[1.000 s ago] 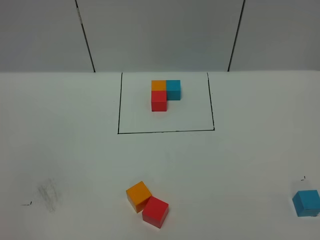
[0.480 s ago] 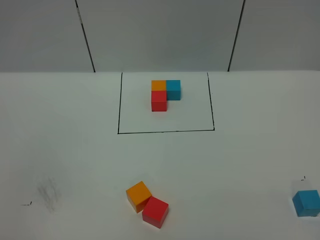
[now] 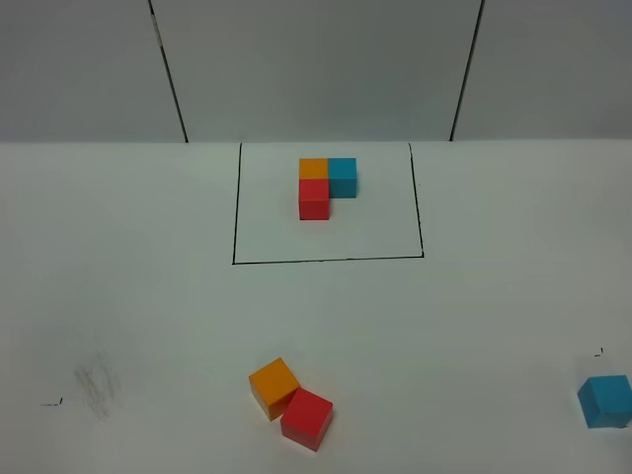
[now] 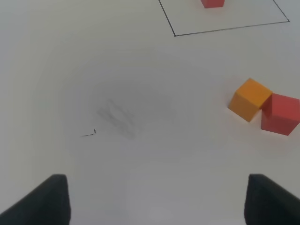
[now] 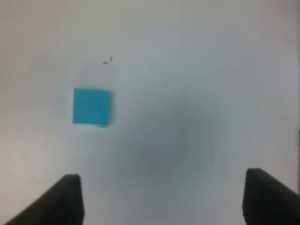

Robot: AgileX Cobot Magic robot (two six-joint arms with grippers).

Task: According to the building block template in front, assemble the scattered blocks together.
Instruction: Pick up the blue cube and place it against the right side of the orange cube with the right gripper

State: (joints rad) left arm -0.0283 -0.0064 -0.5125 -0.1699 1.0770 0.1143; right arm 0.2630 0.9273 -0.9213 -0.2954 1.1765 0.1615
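The building block template (image 3: pixel 326 184) is an L of orange, blue and red cubes inside a thin black rectangle (image 3: pixel 326 261) at the back middle. Of the scattered blocks, an orange cube (image 3: pixel 274 385) and a red cube (image 3: pixel 307 417) touch at the front middle. A blue cube (image 3: pixel 605 400) sits alone at the front right edge. No gripper shows in the exterior high view. My left gripper (image 4: pixel 157 201) is open above the bare table, with the orange cube (image 4: pixel 250 99) and red cube (image 4: pixel 280 113) off to one side. My right gripper (image 5: pixel 161 199) is open, and the blue cube (image 5: pixel 91 106) lies apart from it.
The white table (image 3: pixel 494 296) carries a grey smudge (image 3: pixel 96 380) and a small pen mark (image 3: pixel 51 402) at the front left. Another small mark (image 3: pixel 598 352) sits just behind the blue cube. A grey wall with black seams (image 3: pixel 168 69) closes the back.
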